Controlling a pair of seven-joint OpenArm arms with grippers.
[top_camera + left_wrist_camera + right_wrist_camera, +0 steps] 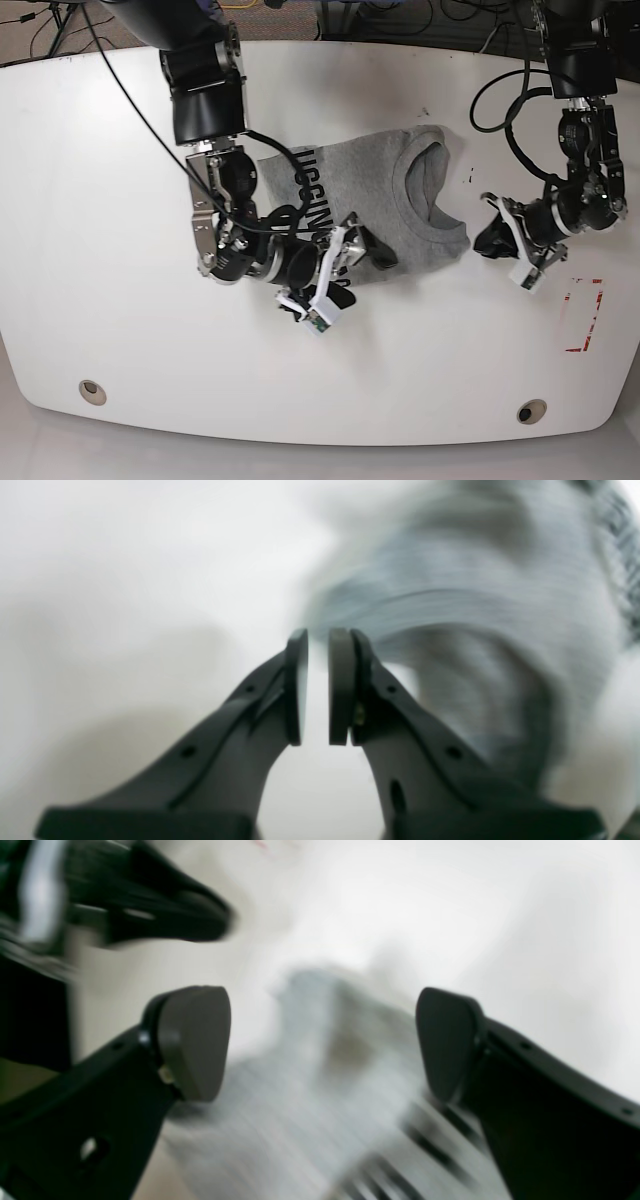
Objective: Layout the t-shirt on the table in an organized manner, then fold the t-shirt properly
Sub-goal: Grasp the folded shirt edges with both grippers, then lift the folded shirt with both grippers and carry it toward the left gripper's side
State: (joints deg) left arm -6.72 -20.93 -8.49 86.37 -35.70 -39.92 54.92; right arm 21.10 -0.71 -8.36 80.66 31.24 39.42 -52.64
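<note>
The grey t-shirt (380,195) lies folded in the middle of the white table (100,200), collar to the right and black lettering (310,205) showing on its left part. My right gripper (362,275) is open at the shirt's front edge. In the right wrist view its jaws (322,995) stand wide apart above the blurred shirt (310,1100), holding nothing. My left gripper (485,238) is over bare table just right of the shirt. In the left wrist view (318,632) its pads are nearly together with nothing between them, and the shirt (475,580) is to the right.
A red-outlined rectangle (583,315) is marked on the table's right side. Two grommet holes (92,390) (531,411) sit near the front edge. Cables hang behind the table's back edge. The left arm's gripper (165,920) shows dark at the top left of the right wrist view.
</note>
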